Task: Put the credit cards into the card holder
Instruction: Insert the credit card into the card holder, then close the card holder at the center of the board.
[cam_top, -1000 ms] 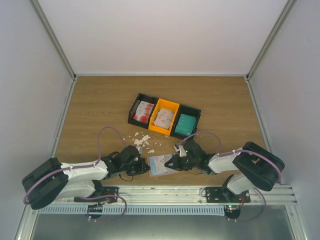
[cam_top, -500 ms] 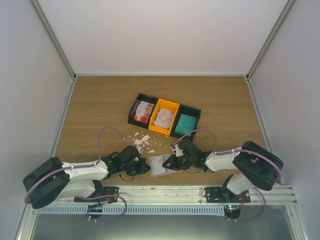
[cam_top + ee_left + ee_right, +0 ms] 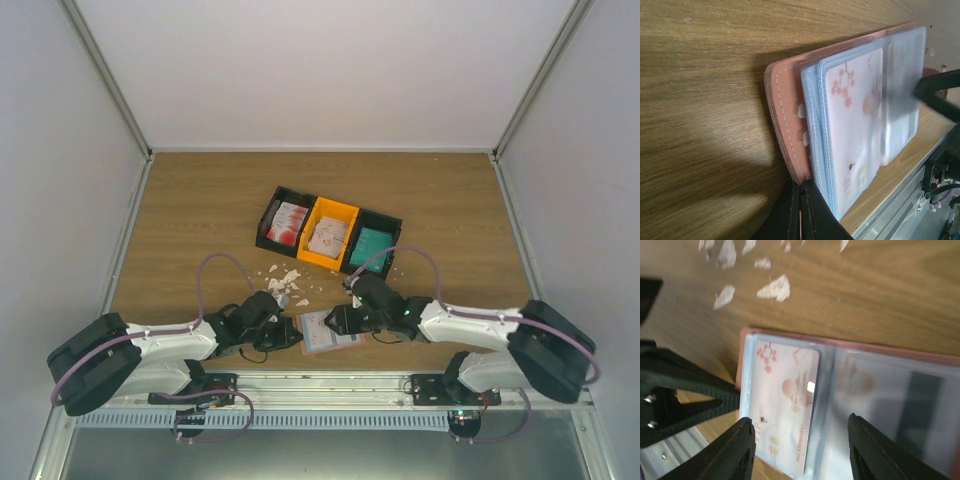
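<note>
2 white, pink-printed credit cards sit sleeved in the open salmon-pink card holder (image 3: pixel 327 331) on the wooden worktop (image 3: pixel 200 210). The left pincer (image 3: pixel 801 195) clamps its cover; the right pincer (image 3: pixel 799 419) gapes empty above. More cards (image 3: pixel 289 222) remain in the black-and-orange plastic tray (image 3: pixel 266 228).

We see a black-and-orange plastic 3-compartment tray (image 3: pixel 338 204) mid-table on the brown wood-grain tabletop (image 3: pixel 200 210); irregular white scraps (image 3: pixel 285 278) lie scattered nr its near-left corner.

The left arm (image 3: pixel 160 345) and right arm (image 3: pixel 470 325) are stretching low and inward, meeting at the lower middle of the overhead frame. The left claw (image 3: pixel 288 335) is pinching the edge of the card holder (image 3: pixel 781 112); the right claw (image 3: pixel 335 322) is hovering, jaws spread wide.
</note>
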Controlling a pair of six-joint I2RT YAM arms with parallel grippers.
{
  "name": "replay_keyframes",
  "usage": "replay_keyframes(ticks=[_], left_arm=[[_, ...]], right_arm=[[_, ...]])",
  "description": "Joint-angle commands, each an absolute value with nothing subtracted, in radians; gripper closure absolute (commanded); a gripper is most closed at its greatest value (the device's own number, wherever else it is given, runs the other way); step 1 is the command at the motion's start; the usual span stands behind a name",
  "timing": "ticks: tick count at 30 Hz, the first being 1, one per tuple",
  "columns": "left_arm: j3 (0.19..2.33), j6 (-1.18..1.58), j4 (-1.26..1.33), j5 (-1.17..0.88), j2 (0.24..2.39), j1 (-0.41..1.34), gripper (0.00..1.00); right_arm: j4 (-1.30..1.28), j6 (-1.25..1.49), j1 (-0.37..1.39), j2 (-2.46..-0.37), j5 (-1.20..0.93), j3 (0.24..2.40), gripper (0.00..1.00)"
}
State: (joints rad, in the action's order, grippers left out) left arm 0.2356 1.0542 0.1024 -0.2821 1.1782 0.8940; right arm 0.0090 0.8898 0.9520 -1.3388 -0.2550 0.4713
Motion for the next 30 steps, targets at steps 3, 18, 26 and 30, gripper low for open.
replay_keyframes(ticks=[3,18,26,30], left_arm=[[0.217,1.025,0.047,-0.264,1.194,0.9,0.98],[0.241,1.012,0.046,-0.263,1.207,0.899,0.87],[0.246,1.008,0.049,-0.26,1.21,0.897,0.85],[0.248,1.005,0.065,-0.261,1.222,0.896,0.83]], right_arm=[[-0.309,0.834,0.948,-1.149,0.084,0.526,0.42],[-0.459,0.715,0.959,-1.364,0.134,0.626,0.33],[-0.536,0.788,0.959,-1.327,0.219,0.651,0.75],[-0.54,0.778,0.959,-1.326,0.194,0.668,0.99]])
